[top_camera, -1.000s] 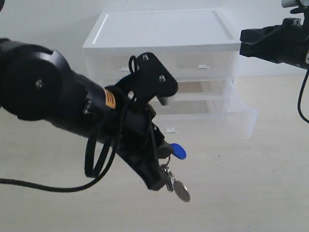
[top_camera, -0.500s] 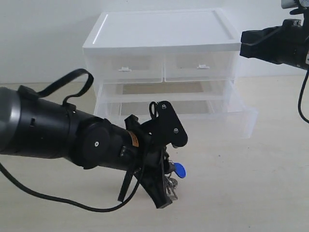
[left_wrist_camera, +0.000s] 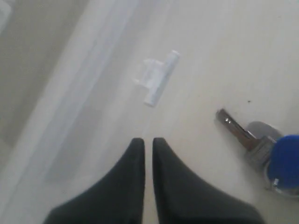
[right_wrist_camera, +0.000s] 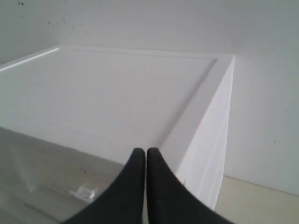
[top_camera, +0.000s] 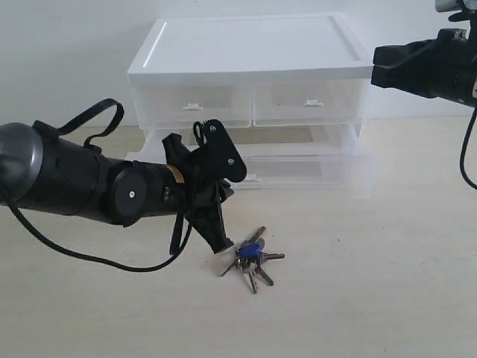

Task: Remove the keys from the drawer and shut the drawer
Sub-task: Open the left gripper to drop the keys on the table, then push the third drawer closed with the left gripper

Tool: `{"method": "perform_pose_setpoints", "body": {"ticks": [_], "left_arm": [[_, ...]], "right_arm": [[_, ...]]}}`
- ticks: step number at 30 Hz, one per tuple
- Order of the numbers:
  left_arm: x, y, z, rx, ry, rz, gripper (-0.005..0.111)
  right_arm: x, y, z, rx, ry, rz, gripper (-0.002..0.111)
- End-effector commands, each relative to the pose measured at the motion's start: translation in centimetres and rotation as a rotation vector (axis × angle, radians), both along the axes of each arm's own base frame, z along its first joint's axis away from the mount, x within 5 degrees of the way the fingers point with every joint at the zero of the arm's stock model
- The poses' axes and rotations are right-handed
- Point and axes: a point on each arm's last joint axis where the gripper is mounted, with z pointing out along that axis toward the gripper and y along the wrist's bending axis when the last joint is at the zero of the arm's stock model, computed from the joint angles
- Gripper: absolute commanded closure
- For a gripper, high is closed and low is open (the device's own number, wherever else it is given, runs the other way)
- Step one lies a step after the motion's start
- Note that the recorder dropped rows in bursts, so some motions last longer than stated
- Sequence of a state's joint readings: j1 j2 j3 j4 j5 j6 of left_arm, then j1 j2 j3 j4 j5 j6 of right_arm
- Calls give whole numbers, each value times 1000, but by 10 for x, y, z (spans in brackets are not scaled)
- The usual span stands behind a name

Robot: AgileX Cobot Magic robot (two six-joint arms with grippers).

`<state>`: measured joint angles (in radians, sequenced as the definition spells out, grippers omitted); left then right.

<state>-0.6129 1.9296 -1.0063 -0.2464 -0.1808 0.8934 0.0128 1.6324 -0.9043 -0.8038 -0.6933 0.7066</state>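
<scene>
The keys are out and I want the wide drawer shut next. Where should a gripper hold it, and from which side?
Take the small white tab at the centre front of the drawer, coming straight at that front. It is the only part jutting from the smooth clear wall, and being central, it should likely let the drawer slide in without skewing.

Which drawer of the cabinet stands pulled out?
The wide lowest drawer, sticking out toward the keys; the two small drawers above it sit flush in the cabinet.

Small bunch of silver metal keys point(top_camera: 252, 257), one head bright blue; wide shallow plastic drawer point(top_camera: 313, 171) translucent clear, its tab handle point(left_wrist_camera: 156, 84) white; plain pale beige surface point(top_camera: 373, 283); left claw point(left_wrist_camera: 147, 142) and right claw point(right_wrist_camera: 145, 153) black.
</scene>
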Motion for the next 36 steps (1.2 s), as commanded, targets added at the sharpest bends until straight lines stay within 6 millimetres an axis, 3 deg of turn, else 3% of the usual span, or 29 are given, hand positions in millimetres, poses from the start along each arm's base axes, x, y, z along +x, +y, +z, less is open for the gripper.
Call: {"method": "perform_pose_setpoints", "body": {"ticks": [1,10,14,19,29,36], "left_arm": [[13,3,10,-34,-42,38,102],[11,3,10,-77,6,77,102],[16,3,13,-130,-58,107,102],[29,-4,11,-143,-83,110,102],[79,-1,8,-162,-93,171,102],[75,-4,15,-145,-36,150,102]], "right_arm": [[-1,-2,0,-9,-6,-6,108],[-1,-2,1,-13,-10,-7,108],[-1,-2,0,-16,-10,-8,108],[-1,-2,0,-19,-6,-12,108],[-1,-2,0,-22,-8,-9,108],[-1,-2,0,-28,-10,-11,108]]}}
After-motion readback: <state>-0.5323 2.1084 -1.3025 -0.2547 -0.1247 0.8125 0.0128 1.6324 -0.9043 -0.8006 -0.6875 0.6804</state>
